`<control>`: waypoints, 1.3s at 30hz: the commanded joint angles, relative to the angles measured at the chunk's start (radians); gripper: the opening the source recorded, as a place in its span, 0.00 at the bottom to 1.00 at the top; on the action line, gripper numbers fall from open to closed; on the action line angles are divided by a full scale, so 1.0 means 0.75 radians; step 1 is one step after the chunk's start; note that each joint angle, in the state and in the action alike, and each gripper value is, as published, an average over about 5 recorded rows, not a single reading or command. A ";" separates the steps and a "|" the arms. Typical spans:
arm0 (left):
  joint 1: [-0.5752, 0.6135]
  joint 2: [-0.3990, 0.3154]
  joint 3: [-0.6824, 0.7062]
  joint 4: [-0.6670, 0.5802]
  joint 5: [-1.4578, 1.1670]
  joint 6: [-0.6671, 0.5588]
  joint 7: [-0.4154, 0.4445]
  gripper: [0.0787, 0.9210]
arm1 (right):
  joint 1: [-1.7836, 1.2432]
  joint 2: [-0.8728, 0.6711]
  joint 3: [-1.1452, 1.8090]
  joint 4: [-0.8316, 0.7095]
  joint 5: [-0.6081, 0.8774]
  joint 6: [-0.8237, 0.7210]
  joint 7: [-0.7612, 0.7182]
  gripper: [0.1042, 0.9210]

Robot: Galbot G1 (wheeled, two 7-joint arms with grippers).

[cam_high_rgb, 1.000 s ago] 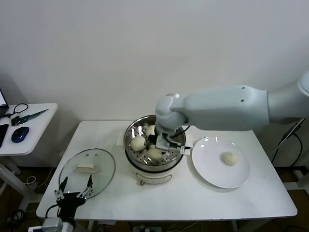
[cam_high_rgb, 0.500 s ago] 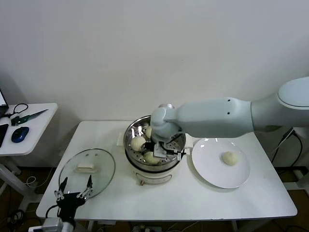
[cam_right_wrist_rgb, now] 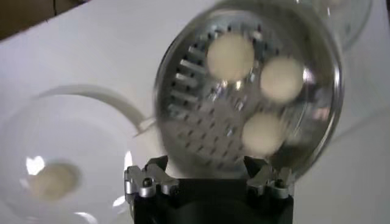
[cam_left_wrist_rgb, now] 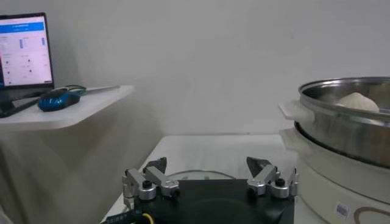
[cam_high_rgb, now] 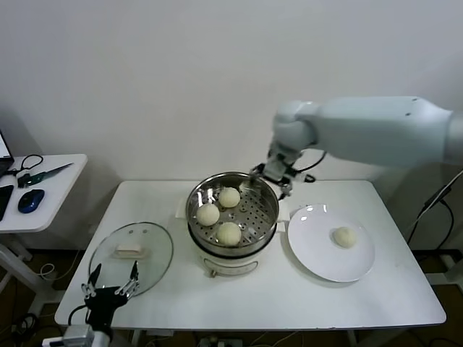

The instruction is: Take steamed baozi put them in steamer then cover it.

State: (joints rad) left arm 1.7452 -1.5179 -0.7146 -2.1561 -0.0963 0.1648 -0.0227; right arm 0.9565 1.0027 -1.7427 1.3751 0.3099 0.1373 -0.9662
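The steel steamer (cam_high_rgb: 255, 217) stands mid-table on its cream base and holds three baozi (cam_high_rgb: 229, 233) on the perforated tray. They also show in the right wrist view (cam_right_wrist_rgb: 230, 56). A fourth baozi (cam_high_rgb: 344, 236) lies on the white plate (cam_high_rgb: 311, 249); it also shows in the right wrist view (cam_right_wrist_rgb: 53, 181). My right gripper (cam_high_rgb: 273, 175) is open and empty, raised above the steamer's far right rim; it shows in its own view (cam_right_wrist_rgb: 206, 173). The glass lid (cam_high_rgb: 148, 264) lies flat at the table's left. My left gripper (cam_high_rgb: 111, 283) is open and parked at the front left edge, beside the lid.
A side table (cam_high_rgb: 51, 189) at the far left carries a blue mouse (cam_high_rgb: 29, 201) and cables. The steamer's rim (cam_left_wrist_rgb: 341, 103) stands close to the right gripper. The wall runs behind the table.
My right gripper has lifted out of the steamer and moved back and right, open and empty. A third baozi now lies uncovered at the tray's front. The left arm has not moved.
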 commanded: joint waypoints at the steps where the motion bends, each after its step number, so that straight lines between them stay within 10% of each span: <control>1: 0.001 0.004 -0.001 -0.001 -0.005 -0.004 0.000 0.88 | -0.102 -0.517 -0.113 -0.161 0.261 -0.360 -0.036 0.88; 15: -0.023 0.005 0.010 0.034 0.010 0.005 0.007 0.88 | -0.926 -0.482 0.579 -0.500 -0.094 -0.334 -0.023 0.88; 39: -0.015 -0.004 -0.012 0.059 0.010 0.005 0.005 0.88 | -1.038 -0.233 0.696 -0.755 -0.187 -0.301 -0.030 0.81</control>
State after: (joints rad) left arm 1.7311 -1.5222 -0.7223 -2.1126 -0.0885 0.1714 -0.0189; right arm 0.2221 0.7985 -1.2580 0.8616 0.1972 -0.0823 -0.9870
